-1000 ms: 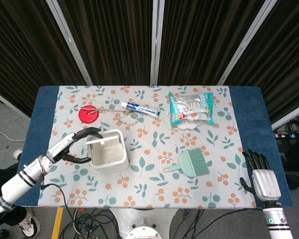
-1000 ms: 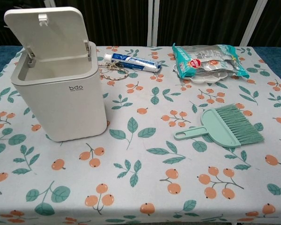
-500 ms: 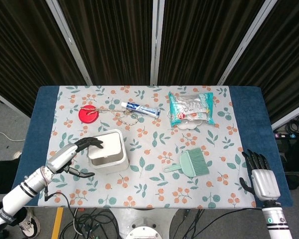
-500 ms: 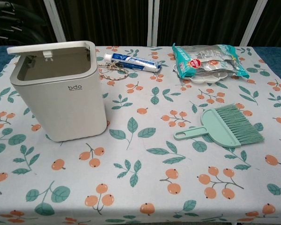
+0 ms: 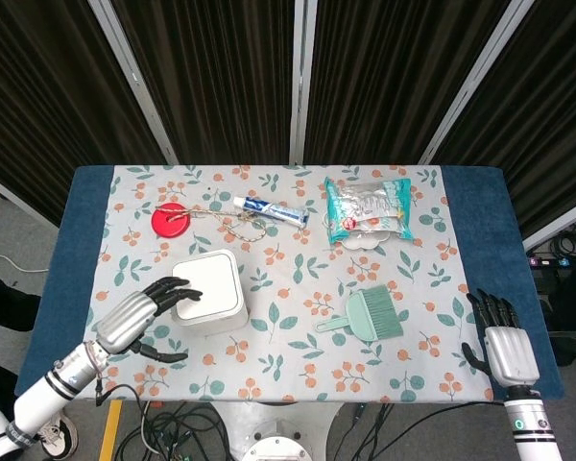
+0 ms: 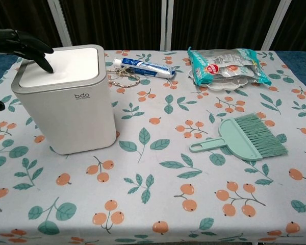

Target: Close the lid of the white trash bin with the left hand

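Observation:
The white trash bin (image 5: 209,292) (image 6: 66,102) stands on the left part of the table with its lid (image 6: 61,64) lying flat on top. My left hand (image 5: 144,317) (image 6: 18,46) reaches over the bin's left edge with fingers spread, fingertips (image 6: 45,65) touching the lid; it holds nothing. My right hand (image 5: 504,348) hangs at the table's near right corner, fingers apart and empty; the chest view does not show it.
A mint hand brush (image 5: 370,315) (image 6: 245,138) lies right of the bin. Behind are a toothpaste tube (image 5: 271,211) (image 6: 143,65), a tangled cord (image 5: 240,227), a snack bag (image 5: 367,209) (image 6: 227,65) and a red disc (image 5: 170,221).
The bin's lid went from standing upright to half-down to fully flat. My left hand swung from beside the bin down over it and now touches the lid. The right hand stayed still.

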